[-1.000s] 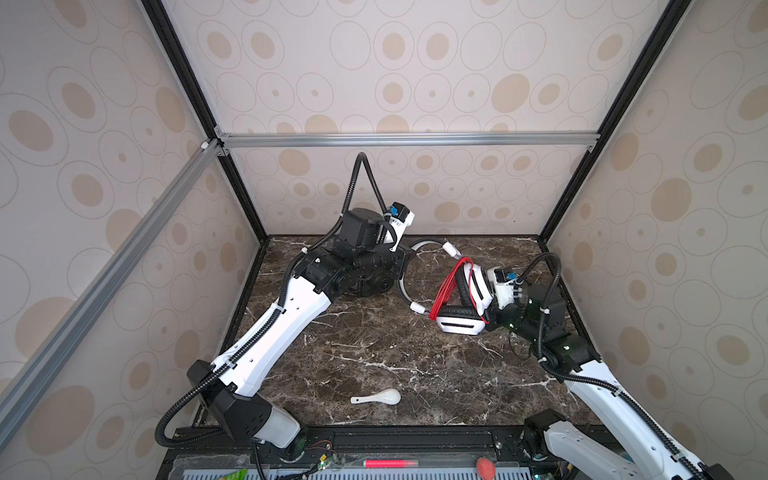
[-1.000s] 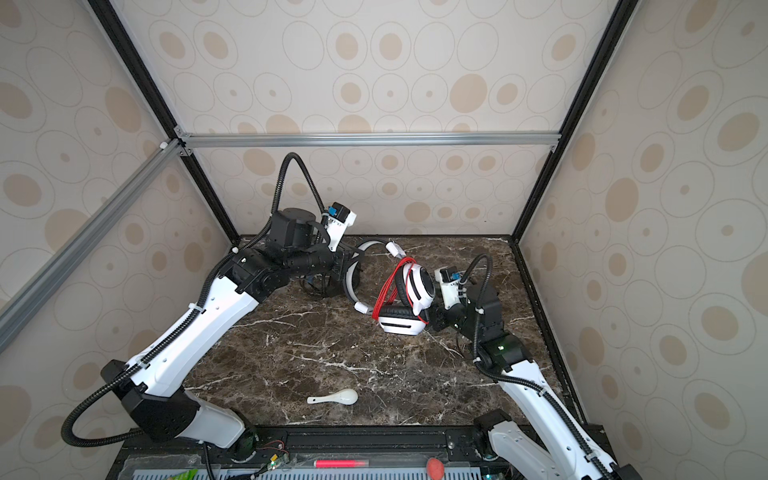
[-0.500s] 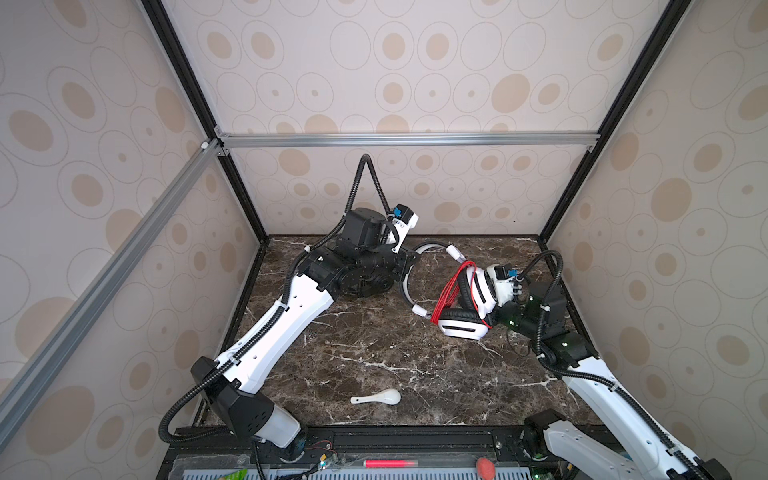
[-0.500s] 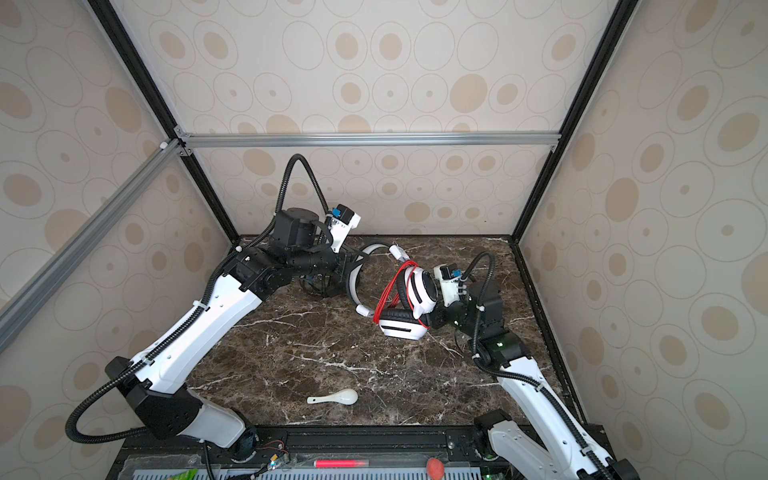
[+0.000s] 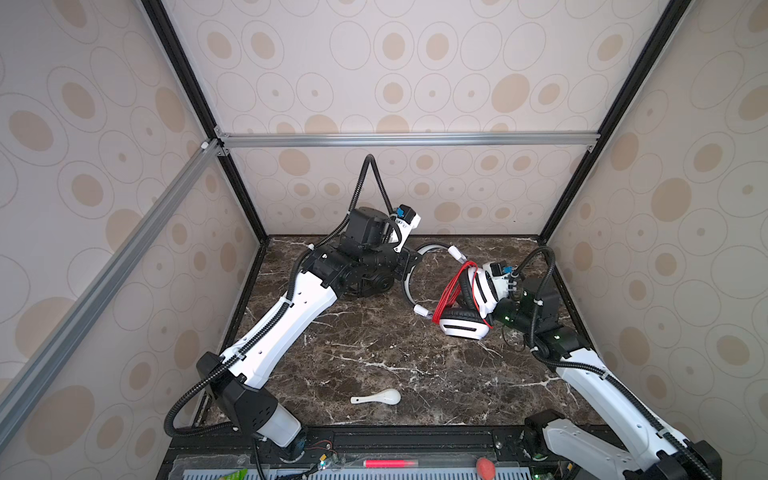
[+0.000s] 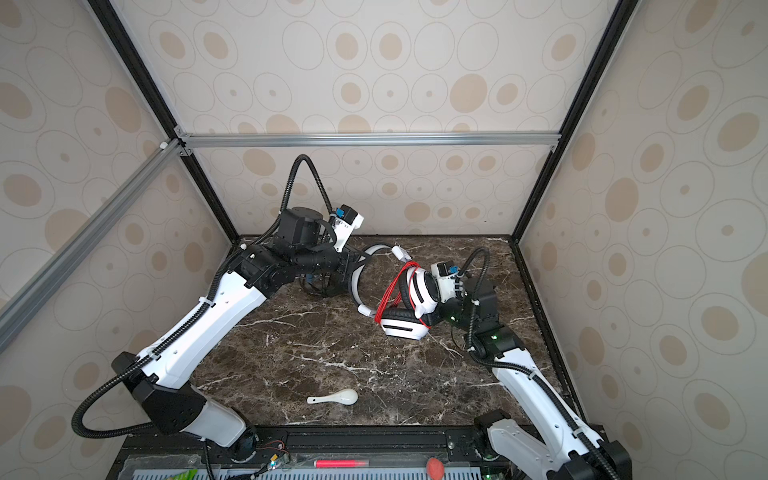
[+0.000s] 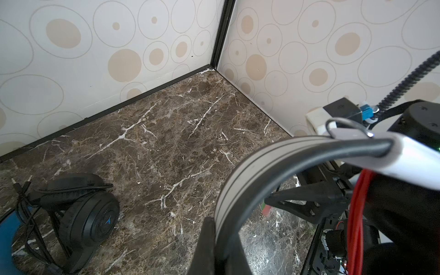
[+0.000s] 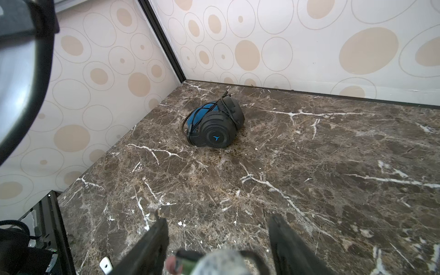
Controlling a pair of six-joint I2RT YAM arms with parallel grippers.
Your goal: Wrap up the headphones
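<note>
The white headphones (image 5: 461, 329) (image 6: 402, 328) are held up off the table, right of centre towards the back, with the red cord (image 5: 451, 291) wound round the earcups. My left gripper (image 7: 220, 242) (image 5: 409, 266) is shut on their grey-white headband (image 7: 273, 154). The right gripper (image 8: 217, 219) stands open just beside the earcups, with bare marble between its fingers. Close to its palm show a blurred red-green plug (image 8: 175, 264) and a pale blurred shape. The black headphones (image 8: 214, 126) (image 7: 88, 214), blue inside and with their thin cord around them, sit by the back left corner. In both top views my left arm mostly covers them.
A small white ceramic spoon (image 5: 380, 397) (image 6: 338, 397) lies near the front edge of the marble table (image 5: 374, 357). Patterned walls close in the back and both sides. The left forearm (image 5: 291, 324) crosses the left part of the table.
The right wrist has edged a little back and left along the earcups, and the lower earcup has moved slightly towards the front. The left arm has hardly moved.
</note>
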